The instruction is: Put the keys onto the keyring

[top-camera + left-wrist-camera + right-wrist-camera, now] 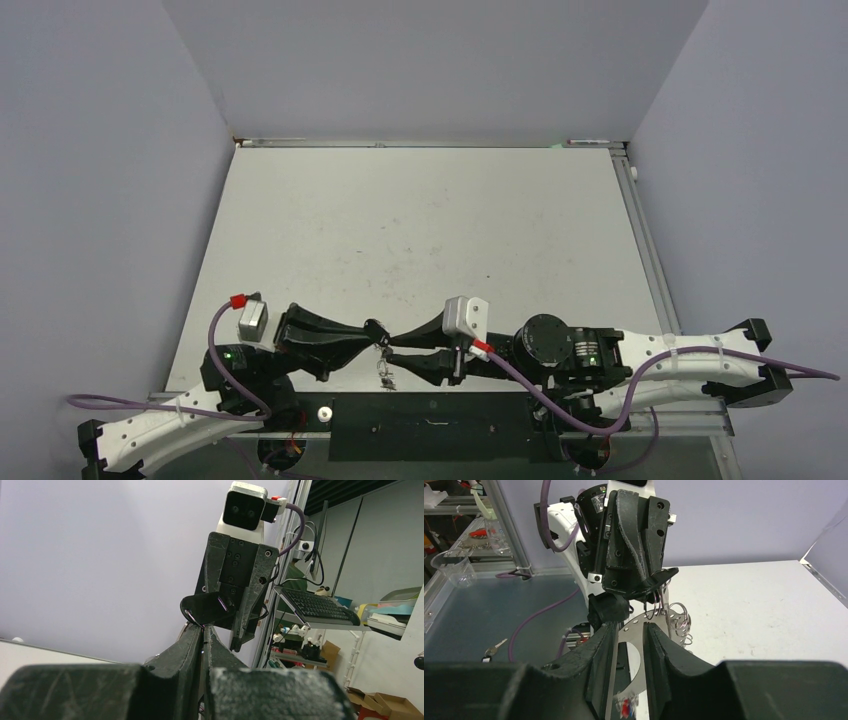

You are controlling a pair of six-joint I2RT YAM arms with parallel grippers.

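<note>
My left gripper [378, 345] is shut, and its fingertips [204, 628] pinch the thin wire of the keyring [188, 615], held above the table's near edge. A black oval clip [205, 608] sits on that wire just above the tips and also shows in the right wrist view [660, 576]. Keys [386, 378] dangle below, and red and blue heads [626, 707] show blurred. My right gripper [392, 353] faces the left one tip to tip. Its fingers [603, 645] stand apart around a flat silvery perforated plate [630, 636] without clamping it.
Small split rings [681, 619] hang beside the plate. One loose key [493, 649] lies on the dark base plate [484, 620] beyond the table's near edge. The white table [420, 230] stretches away behind both grippers.
</note>
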